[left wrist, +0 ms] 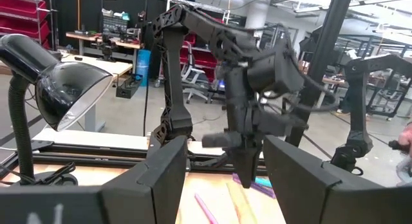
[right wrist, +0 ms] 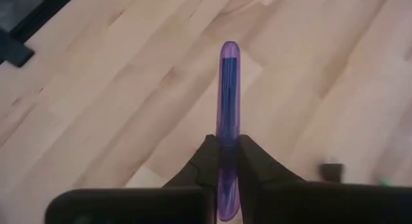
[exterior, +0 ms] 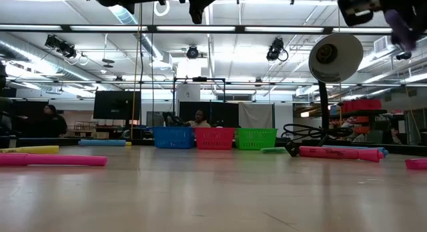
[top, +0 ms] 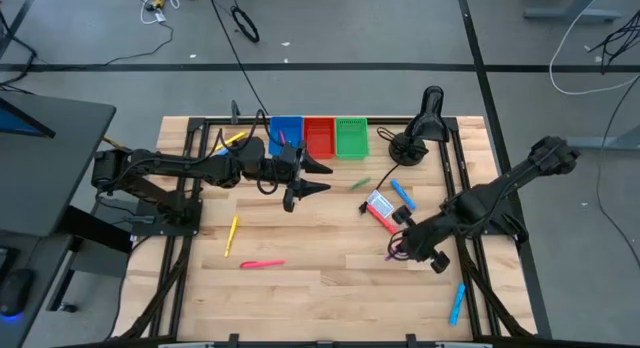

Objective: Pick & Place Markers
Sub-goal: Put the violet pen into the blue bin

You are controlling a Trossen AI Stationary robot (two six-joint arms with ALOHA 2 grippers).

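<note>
My right gripper [top: 393, 251] hangs above the table's right half, slanting down, shut on a purple marker [right wrist: 228, 102]. My left gripper [top: 326, 179] hovers open and level just in front of the blue bin [top: 285, 136], holding nothing. Other markers lie flat on the wood: a yellow one [top: 232, 234], a pink one [top: 262, 264], a blue one [top: 457, 304], another blue one [top: 402, 195], a red one [top: 379, 219] and a green one [top: 360, 183]. A further yellow marker [top: 235, 138] lies beside the blue bin. My right gripper pinches the purple marker's rear half [right wrist: 228, 161] between its two fingers. The marker lies across the fingers and sticks out on each side. The fingers slant down from the table's right side, and the marker is lifted clear of the wood.
Blue, red [top: 319, 136] and green [top: 352, 136] bins stand side by side at the table's far edge. A black desk lamp [top: 422, 126] stands to their right. A small white-and-blue card [top: 380, 202] lies by the red marker. Bare wood shows at the near middle.
</note>
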